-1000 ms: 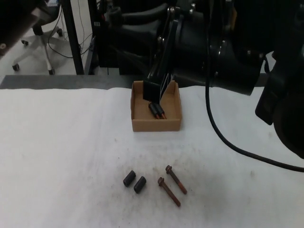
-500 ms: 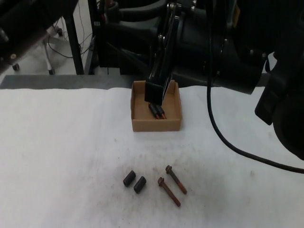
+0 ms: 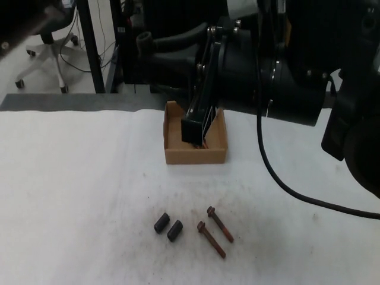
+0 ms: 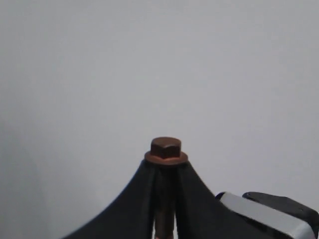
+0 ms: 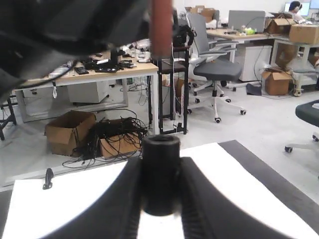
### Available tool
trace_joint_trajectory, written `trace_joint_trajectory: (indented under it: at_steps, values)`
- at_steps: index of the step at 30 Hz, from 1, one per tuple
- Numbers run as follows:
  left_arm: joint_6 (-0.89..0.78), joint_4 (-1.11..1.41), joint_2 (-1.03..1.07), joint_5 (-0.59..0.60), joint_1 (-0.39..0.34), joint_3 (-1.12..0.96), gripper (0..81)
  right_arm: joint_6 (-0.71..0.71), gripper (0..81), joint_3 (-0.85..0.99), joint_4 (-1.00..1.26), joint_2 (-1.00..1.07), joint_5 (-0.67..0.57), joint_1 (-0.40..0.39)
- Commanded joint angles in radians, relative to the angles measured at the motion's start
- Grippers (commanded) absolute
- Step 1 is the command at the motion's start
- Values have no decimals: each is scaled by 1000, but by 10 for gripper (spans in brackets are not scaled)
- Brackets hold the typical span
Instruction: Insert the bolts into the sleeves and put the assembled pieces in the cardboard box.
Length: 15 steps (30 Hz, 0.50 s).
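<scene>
Rust-brown steel bolt with a hex flange head sits clamped in the left tool, its head clear of the fingertips and its shank pinched between the two black fingers. In the right wrist view a rust-brown shank, which I take for the same bolt, stands upright like the desk legs behind it. Its end is aimed at the open bore of the short black cylindrical sleeve, with a gap between them. The right tool is closed on that sleeve. So this pair looks aligned but not yet joined, held up off the white-covered bench. Two more black sleeves and two loose bolts lie near each other on the bench, the bolts slantwise, well apart from the brown cardboard box. A reddish-and-dark piece shows in the box (mostly hidden by an arm), likely one finished. By my reckoning three pairs are left to do.
</scene>
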<state>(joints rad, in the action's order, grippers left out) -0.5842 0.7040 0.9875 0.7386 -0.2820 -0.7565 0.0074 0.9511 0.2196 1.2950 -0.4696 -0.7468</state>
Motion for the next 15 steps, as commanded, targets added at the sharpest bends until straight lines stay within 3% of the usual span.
trace_joint_trajectory:
  at_steps: [1,15]
  values:
    - [2,2,-2,14,1,-16,4,-7,6,6,12,-8,1,1]
    - [2,-44,-2,89,1,-14,4,0,6,9,122,-8,16,2]
